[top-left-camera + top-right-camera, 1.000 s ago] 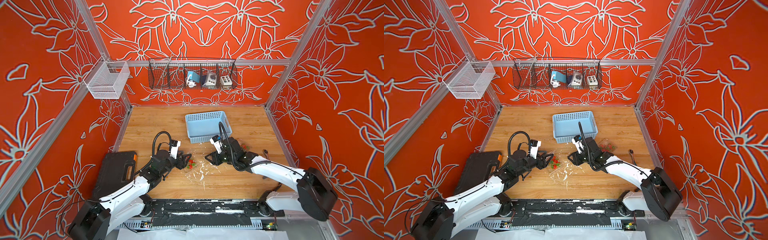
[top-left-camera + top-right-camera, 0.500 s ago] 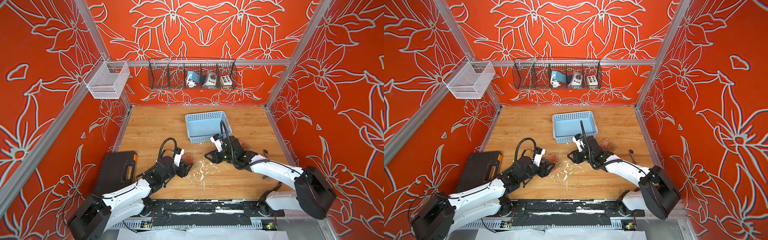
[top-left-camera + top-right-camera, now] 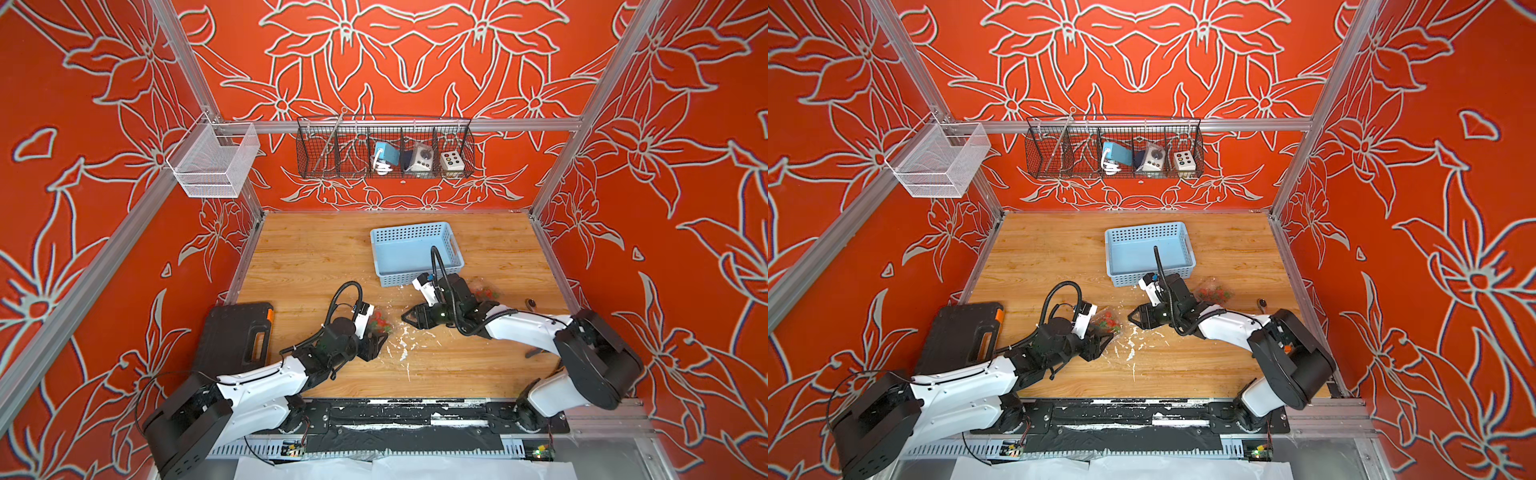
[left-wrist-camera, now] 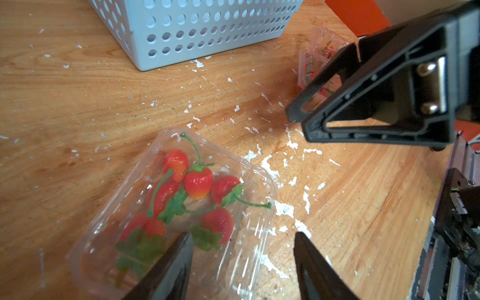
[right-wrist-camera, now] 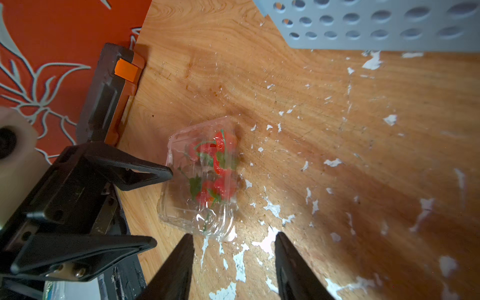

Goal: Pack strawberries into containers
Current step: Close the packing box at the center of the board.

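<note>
Lying on the wooden table (image 3: pixel 311 266) just beside the left gripper (image 4: pixel 242 235), whose jaws stand apart and empty, the clear box (image 4: pixel 257 181) holds about six strawberries (image 4: pixel 198 183) under what looks like a shut lid. A second box (image 3: pixel 1214 293), also filled, sits well apart near the blue basket (image 3: pixel 409 230). The thin plastic is probably light, slick and easily dented, so the box is best taken across its stiffer rim; the right gripper (image 5: pixel 234 235) hangs open and empty over bare wood.
</note>
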